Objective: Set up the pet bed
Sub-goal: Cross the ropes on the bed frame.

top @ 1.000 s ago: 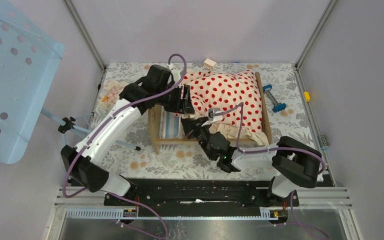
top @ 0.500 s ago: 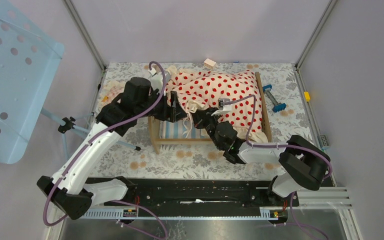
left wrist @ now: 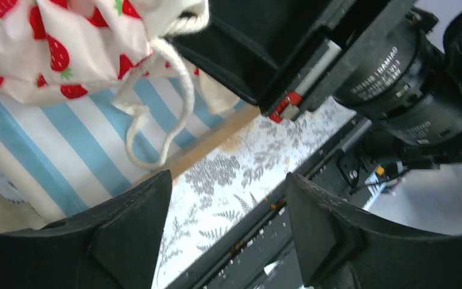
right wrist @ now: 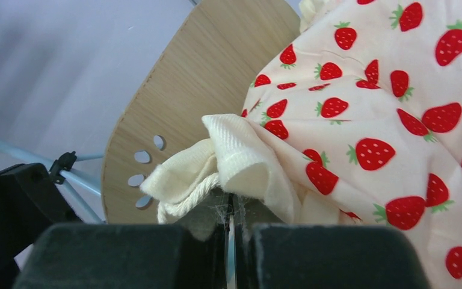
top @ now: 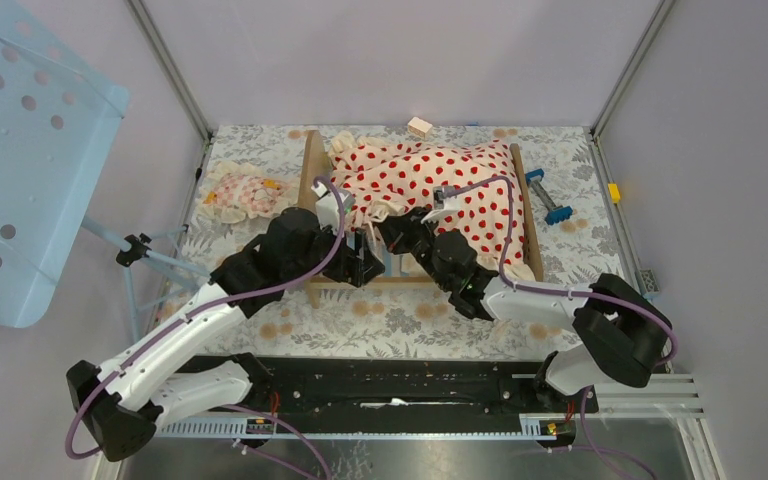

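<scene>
Light-wood pet bed (top: 311, 165) lies mid-table, long axis 9-to-3, headboard at 9; right gripper (right wrist: 228, 227) clamped on the strawberry-print cream blanket (top: 465, 185) by its ruffled hem, toward the headboard end; left gripper (left wrist: 227, 192) gaping, empty, by the 6 o'clock rail.

Left gripper (left wrist: 227, 180), jaws apart and empty, at the near rail of the pet bed (top: 312, 170); right gripper (right wrist: 231, 224), extended over it, pinches the blanket (right wrist: 367, 120) hem.

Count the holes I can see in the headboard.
4 holes, in an arc near the left edge of the headboard in the right wrist view: top, next, third, lowest. The blanket may hide more.
</scene>
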Tool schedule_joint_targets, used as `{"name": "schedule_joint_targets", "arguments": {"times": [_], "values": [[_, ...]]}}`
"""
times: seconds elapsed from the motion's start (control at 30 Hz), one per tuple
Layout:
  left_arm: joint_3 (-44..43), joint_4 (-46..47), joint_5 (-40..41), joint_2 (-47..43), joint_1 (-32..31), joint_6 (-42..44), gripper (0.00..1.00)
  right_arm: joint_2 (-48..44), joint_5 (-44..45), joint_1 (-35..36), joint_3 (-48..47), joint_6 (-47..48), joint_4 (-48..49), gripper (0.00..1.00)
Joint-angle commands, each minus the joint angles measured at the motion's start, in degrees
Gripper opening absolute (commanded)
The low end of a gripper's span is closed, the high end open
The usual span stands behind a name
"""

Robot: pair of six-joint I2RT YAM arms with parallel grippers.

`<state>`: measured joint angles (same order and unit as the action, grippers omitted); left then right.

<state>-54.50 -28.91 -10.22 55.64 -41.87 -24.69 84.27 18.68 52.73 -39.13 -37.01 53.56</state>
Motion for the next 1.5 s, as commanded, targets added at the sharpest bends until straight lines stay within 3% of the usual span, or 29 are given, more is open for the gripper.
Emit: {"name": "schedule_joint_targets", "arguments": {"times": [0.0,0.43,0.83,0.97,1.1,1.2,1.47], "values": [[1.1,10.2,7.8,0.0,-1.2,0.6,0.74,-2.7,-2.8,-0.9,-4.2,-1.9,-3.5,0.0],[6.4,15.7,19.2,3.4,-2.5,3.4,0.71,-3.6,-4.3,-1.5,-5.0,-4.1,-5.0,0.0],[9.5,22.1,16.6,6.4,-2.5,2.9,0.58,-3.9,-3.9,-1.8,-4.6,-5.2,-5.8,0.0],[10.0,22.2,16.6,6.6,-2.5,3.2,0.45,-4.1,-3.8,-2.0,-4.5,-5.5,-6.1,0.0],[8.5,18.6,18.7,6.2,-2.5,4.1,0.16,-4.6,-3.5,-2.2,-4.1,-5.4,-6.4,0.0],[6.9,15.0,21.4,5.2,-2.5,5.3,0.03,-4.7,-3.5,-2.5,-3.7,-5.5,-6.7,0.0],[-3.8,1.0,29.4,7.1,-2.5,9.8,0.0,-4.0,-6.0,-2.5,-3.2,-5.1,-7.1,0.0]]}}
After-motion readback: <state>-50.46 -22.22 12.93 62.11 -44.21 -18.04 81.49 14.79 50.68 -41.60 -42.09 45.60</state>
